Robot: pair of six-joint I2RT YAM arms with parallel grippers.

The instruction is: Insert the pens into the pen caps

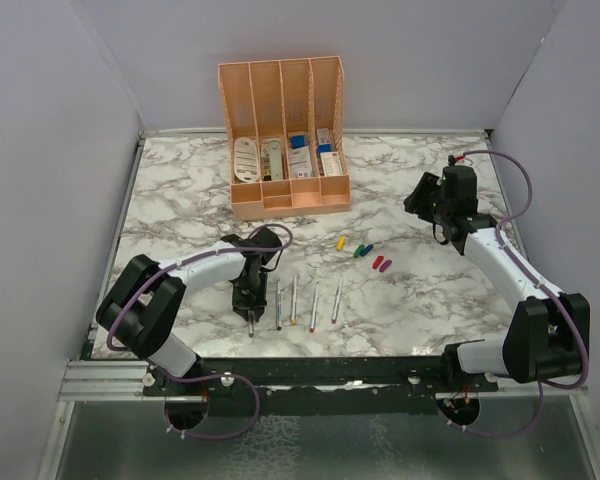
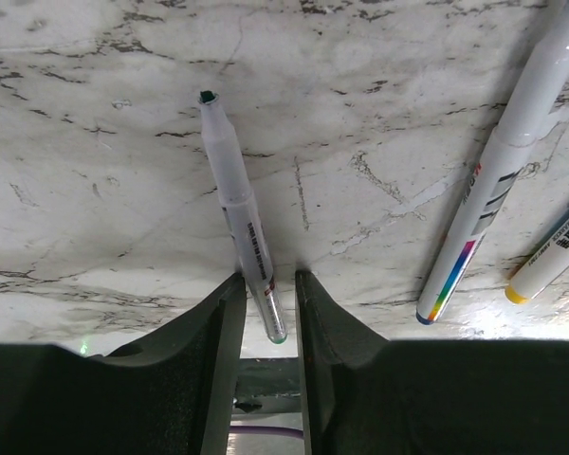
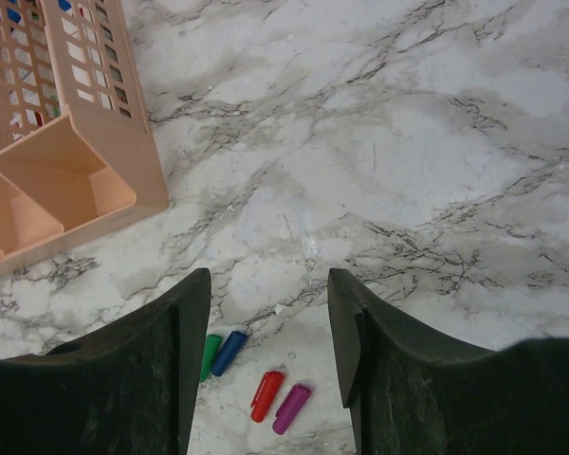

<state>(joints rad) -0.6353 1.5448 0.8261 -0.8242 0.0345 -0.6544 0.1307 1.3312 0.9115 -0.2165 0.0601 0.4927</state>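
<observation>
Pens [image 1: 294,302] lie flat in a loose row near the front edge of the marble surface [image 1: 180,200]. The leftmost, a green-tipped pen [image 2: 229,180], has its rear end between the fingers of the left gripper [image 2: 270,280]. The jaws stand narrowly apart on either side of it, with a sliver of gap on one side, so the pen is not clamped. The other four pens [image 1: 313,304] lie side by side to its right without touching.

Pen caps sit in a small cluster farther back, toward the middle: a yellow cap [image 1: 340,242], a green cap [image 3: 211,355] against a blue cap [image 3: 230,352], and a red cap [image 3: 266,395] beside a magenta cap [image 3: 292,408].

The right gripper [image 3: 268,280] hovers behind and to the right of the caps, jaws wide apart and empty. A peach organiser [image 1: 290,205] stands at the back.
</observation>
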